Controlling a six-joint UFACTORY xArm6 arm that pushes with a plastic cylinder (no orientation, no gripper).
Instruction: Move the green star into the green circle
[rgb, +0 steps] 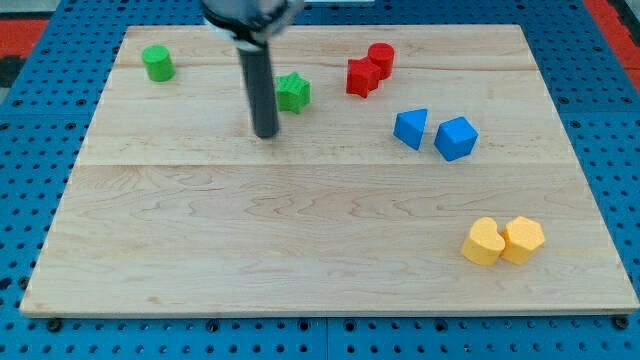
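The green star lies on the wooden board near the view's top, a little left of centre. The green circle, a short green cylinder, stands at the view's top left, well apart from the star. My tip is the lower end of the dark rod that comes down from the view's top. It rests on the board just below and to the left of the green star, with a small gap between them.
A red star and a red cylinder touch each other right of the green star. A blue triangle and a blue cube lie at the right. Two yellow blocks sit at the bottom right.
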